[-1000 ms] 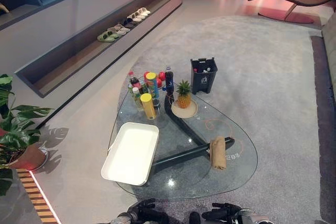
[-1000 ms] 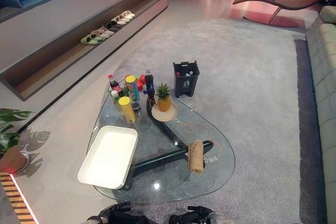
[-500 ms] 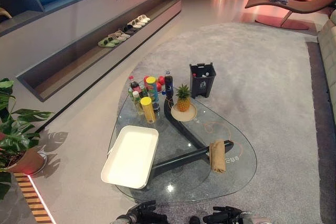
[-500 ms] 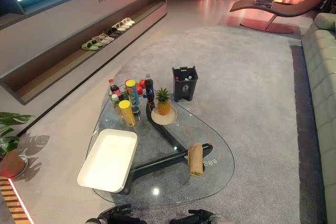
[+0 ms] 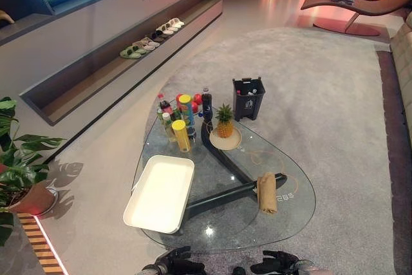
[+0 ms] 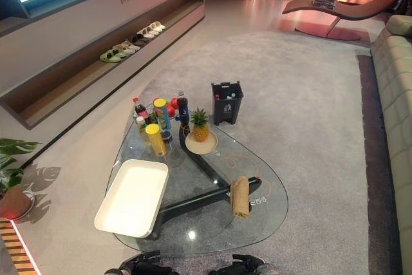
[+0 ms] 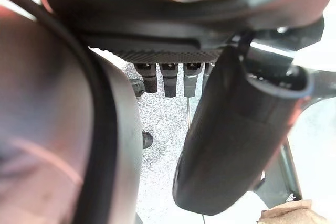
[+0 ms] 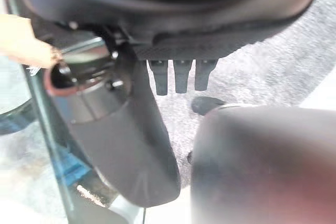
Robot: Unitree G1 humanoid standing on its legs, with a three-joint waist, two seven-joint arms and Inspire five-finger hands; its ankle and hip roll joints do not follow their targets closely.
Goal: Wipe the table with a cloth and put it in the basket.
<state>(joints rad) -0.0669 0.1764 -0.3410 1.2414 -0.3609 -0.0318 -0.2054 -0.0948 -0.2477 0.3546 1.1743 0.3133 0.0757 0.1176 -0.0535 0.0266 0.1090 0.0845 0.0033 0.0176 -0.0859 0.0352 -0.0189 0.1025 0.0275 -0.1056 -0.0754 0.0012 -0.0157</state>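
Note:
A rolled tan cloth (image 5: 266,191) lies on the right part of the glass table (image 5: 219,227), over the dark table leg. A white rectangular basket (image 5: 161,188) rests on the table's left part and holds nothing. Both hands hang low at the near table edge, apart from the cloth and the basket: my left hand (image 5: 172,265) and my right hand (image 5: 277,263). Each wrist view shows straight fingers (image 7: 165,77) (image 8: 181,77) holding nothing. An end of the cloth (image 7: 289,214) (image 8: 21,45) shows past each thumb.
Several bottles and cans (image 5: 182,111) crowd the table's far end beside a pineapple on a plate (image 5: 224,122). A dark bin (image 5: 248,96) stands on the carpet beyond. A potted plant (image 5: 19,172) is at the left, a sofa (image 6: 393,94) along the right.
The whole picture has shifted a little, so the camera moved. The cloth, the basket and both hands stay as they were.

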